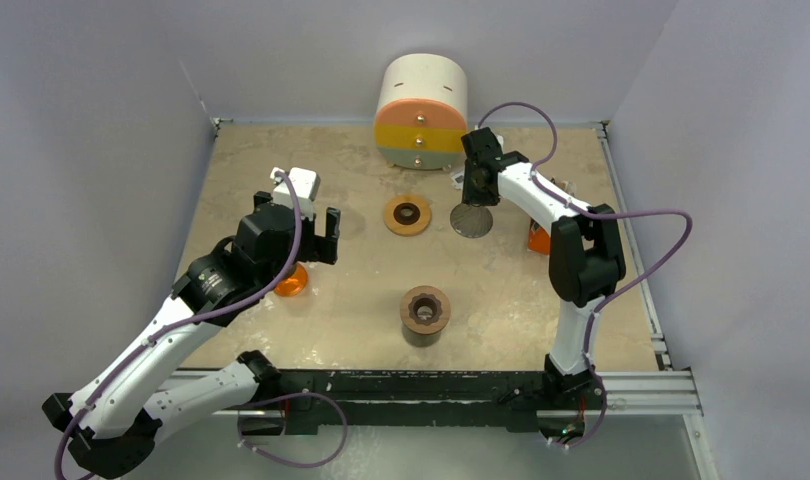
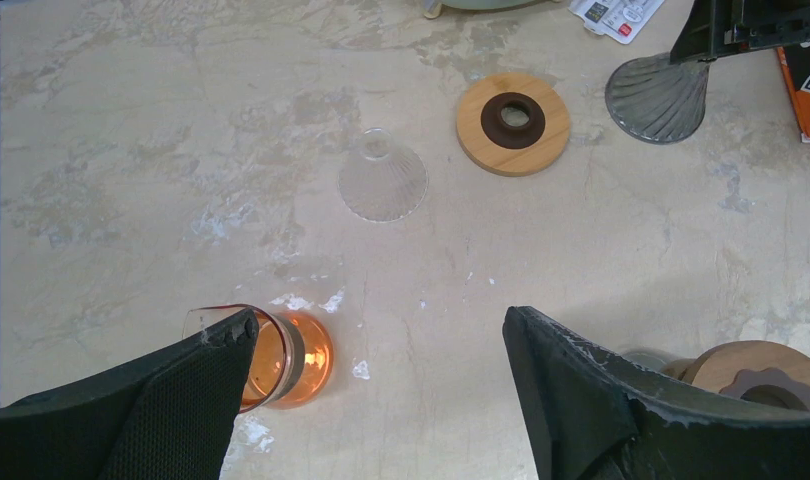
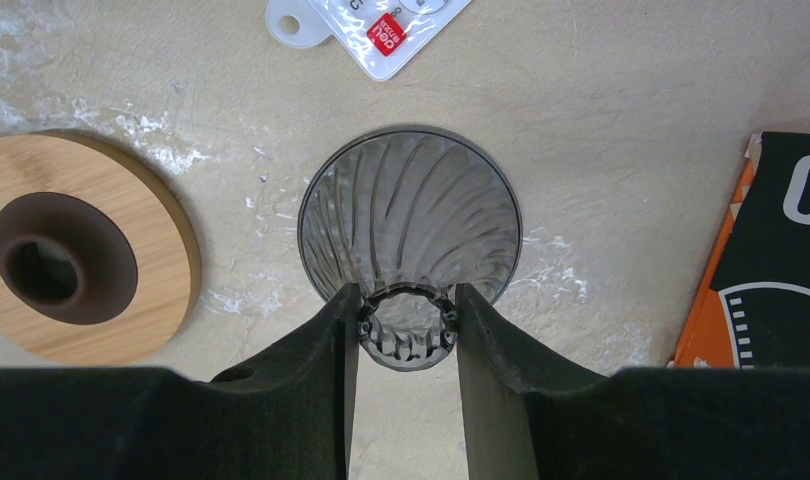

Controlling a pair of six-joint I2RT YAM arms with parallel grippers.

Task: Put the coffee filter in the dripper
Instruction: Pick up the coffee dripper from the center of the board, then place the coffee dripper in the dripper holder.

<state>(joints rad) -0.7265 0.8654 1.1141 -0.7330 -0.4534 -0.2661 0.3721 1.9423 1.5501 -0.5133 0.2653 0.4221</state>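
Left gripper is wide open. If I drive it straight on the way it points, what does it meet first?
Probably bare table just ahead of the left gripper, with the orange glass close beside one finger. The clear ribbed cone lies farther ahead, likely beyond that line; depth is unclear.

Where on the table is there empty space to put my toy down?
Bare spots: the middle, between the wooden ring and the brown stand; the near right, between that stand and the right arm; the far left corner beside the drawer box. Crowded: far right, around the grey dripper and orange packet.
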